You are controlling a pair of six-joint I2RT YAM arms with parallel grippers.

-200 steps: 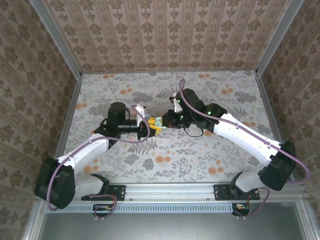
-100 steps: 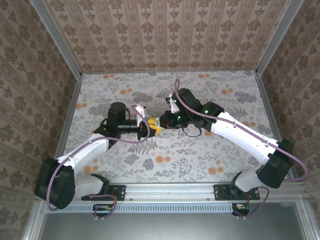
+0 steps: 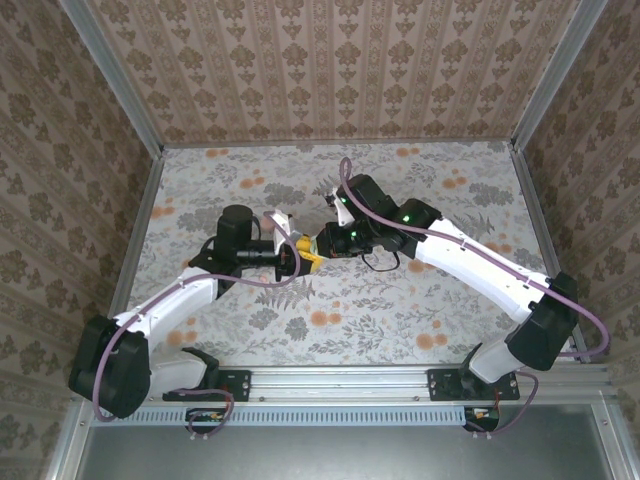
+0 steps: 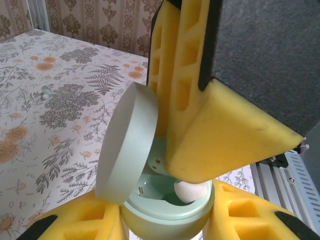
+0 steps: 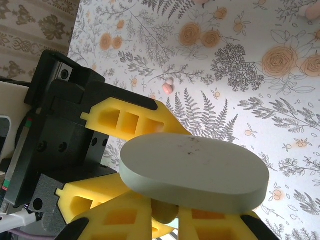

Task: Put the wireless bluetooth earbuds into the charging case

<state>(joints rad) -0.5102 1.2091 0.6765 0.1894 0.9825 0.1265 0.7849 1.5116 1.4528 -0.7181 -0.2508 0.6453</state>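
— From above?
— The left gripper [image 3: 296, 256] clamps the case [image 3: 308, 246]; the right gripper [image 3: 322, 243] meets it, tips hidden.
— Left wrist?
— A pale earbud [image 4: 192, 191] sits inside the case, half covered.
— Right wrist?
— Jaws pinch it narrowly under the lid [image 5: 195, 170]; a pink earbud [image 5: 167, 88] lies beyond the case.

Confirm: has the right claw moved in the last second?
Yes. The right claw has shifted left, toward the charging case, judged against the floor's orange flowers.

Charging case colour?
Pale mint green; the case shows best in the left wrist view.

Arms reach inward; left pincer [image 3: 299, 255], right pincer [image 3: 320, 243] narrowly open (tips apart).
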